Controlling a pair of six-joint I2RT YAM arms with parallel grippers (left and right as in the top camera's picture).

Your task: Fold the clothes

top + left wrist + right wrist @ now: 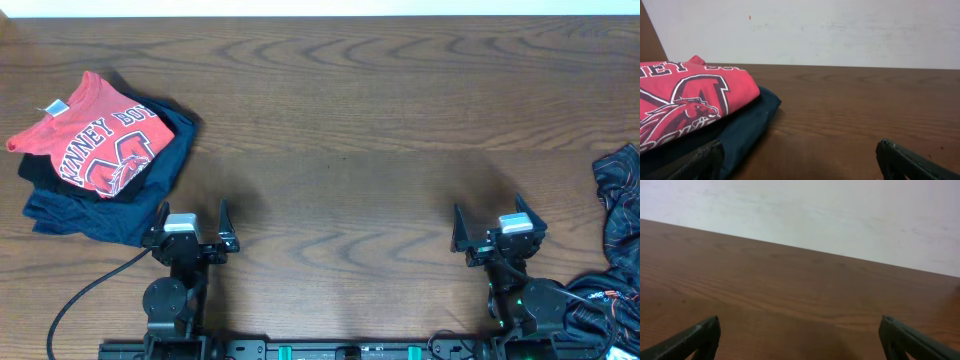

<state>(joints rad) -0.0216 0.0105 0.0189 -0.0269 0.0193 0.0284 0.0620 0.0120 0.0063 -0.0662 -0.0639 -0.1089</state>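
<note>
My left pincer [193, 216] and right pincer [493, 220] gape wide, empty. The coral-red lettered cotton T-shirt [95, 140] sits folded by the bench [350, 120]'s left edge; I'd pinch the right edge's dark crumpled garment [622, 195] by one layer.

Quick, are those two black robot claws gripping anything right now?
Left gripper: open, holding nothing.
Right gripper: open, holding nothing.

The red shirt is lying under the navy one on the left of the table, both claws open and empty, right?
Not quite: the overhead view shows the red shirt on top of the navy garment, not under it. They do lie on the left of the table, and the left claw and right claw are open and empty.
</note>
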